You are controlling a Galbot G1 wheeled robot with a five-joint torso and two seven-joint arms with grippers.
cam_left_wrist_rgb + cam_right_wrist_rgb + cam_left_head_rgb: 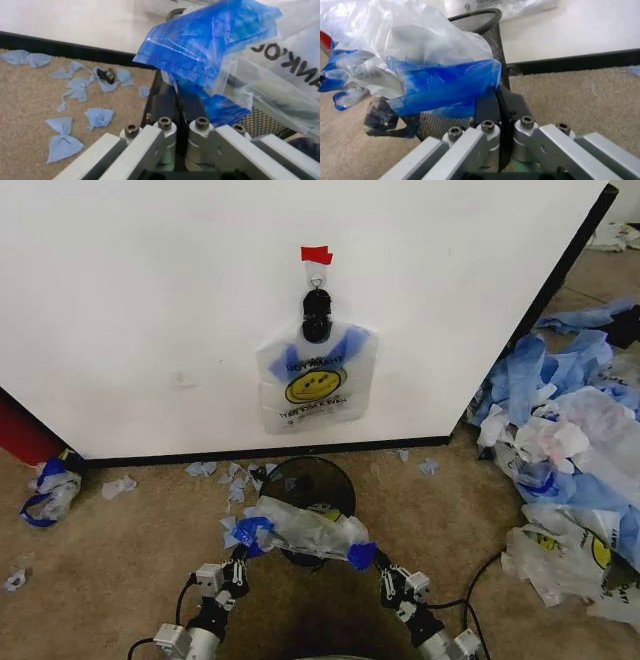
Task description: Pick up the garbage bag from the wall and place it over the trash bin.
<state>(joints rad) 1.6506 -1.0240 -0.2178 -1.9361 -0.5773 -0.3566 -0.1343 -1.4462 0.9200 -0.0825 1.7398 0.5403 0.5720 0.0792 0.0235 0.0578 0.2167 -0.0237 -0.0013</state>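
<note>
You hold the garbage bag (300, 532) stretched crosswise between both arms, its long axis running left to right across the near rim of the trash bin (312, 480); the left gripper (243, 542) is clamped on one blue handle, the right gripper (368, 557) on the other. The bin mouth lies just beyond and below the bag, toward the wall (150, 310); neither arm is nearer.

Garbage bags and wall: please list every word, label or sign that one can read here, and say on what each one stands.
"ANK" then "O", cut off by the frame: on the held garbage bag, pinched by the left gripper and right gripper.
Print around the smiley face on the bag hanging on the wall: too blurred to read.
Red tape: blank.
Print on a bag in the heap: unreadable.
</note>
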